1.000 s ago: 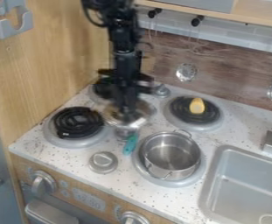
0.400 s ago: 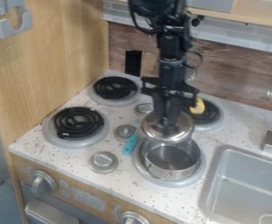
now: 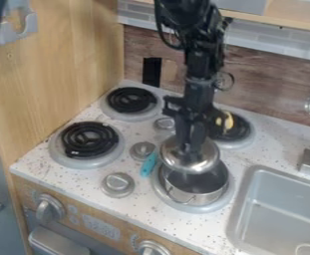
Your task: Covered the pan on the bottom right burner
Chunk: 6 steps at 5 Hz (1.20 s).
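Over the pan's (image 3: 192, 196) rear part: black gripper (image 3: 192, 148), closed on the metal lid (image 3: 208, 162). Pan's front uncovered. Turquoise utensil (image 3: 149, 165) just left of pan; yellow item (image 3: 229, 121) behind it.

Matte-black, jointed arm (image 3: 200, 64) with thin black cables (image 3: 160, 30) looping outward.

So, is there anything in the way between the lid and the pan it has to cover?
Nothing visible is. The lid, held by the gripper, hangs over the back of the pan; the turquoise utensil lies beside the pan, not between them.
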Available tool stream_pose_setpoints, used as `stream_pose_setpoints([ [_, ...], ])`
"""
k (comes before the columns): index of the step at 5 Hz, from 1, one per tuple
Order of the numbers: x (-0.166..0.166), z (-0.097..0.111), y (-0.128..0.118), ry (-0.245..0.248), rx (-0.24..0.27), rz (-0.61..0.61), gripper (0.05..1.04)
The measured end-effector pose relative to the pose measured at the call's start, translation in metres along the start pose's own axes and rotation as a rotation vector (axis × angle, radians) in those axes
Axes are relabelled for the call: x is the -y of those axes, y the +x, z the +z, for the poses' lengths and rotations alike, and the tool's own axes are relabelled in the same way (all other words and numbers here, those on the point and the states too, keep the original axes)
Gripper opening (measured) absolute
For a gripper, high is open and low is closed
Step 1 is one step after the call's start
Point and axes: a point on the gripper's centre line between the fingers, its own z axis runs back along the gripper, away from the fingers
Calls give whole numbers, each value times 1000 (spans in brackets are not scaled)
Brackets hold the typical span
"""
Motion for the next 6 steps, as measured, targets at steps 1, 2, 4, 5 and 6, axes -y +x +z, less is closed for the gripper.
stream_pose_setpoints([
  [1, 12, -5, -7, 20, -25, -27, 237],
  [2, 13, -9, -12, 17, -33, -33, 237],
  [4, 22, -13, -21, 24, -49, -48, 237],
  [5, 25, -15, -24, 24, -53, -50, 237],
  [6, 25, -15, -26, 23, -55, -46, 297],
])
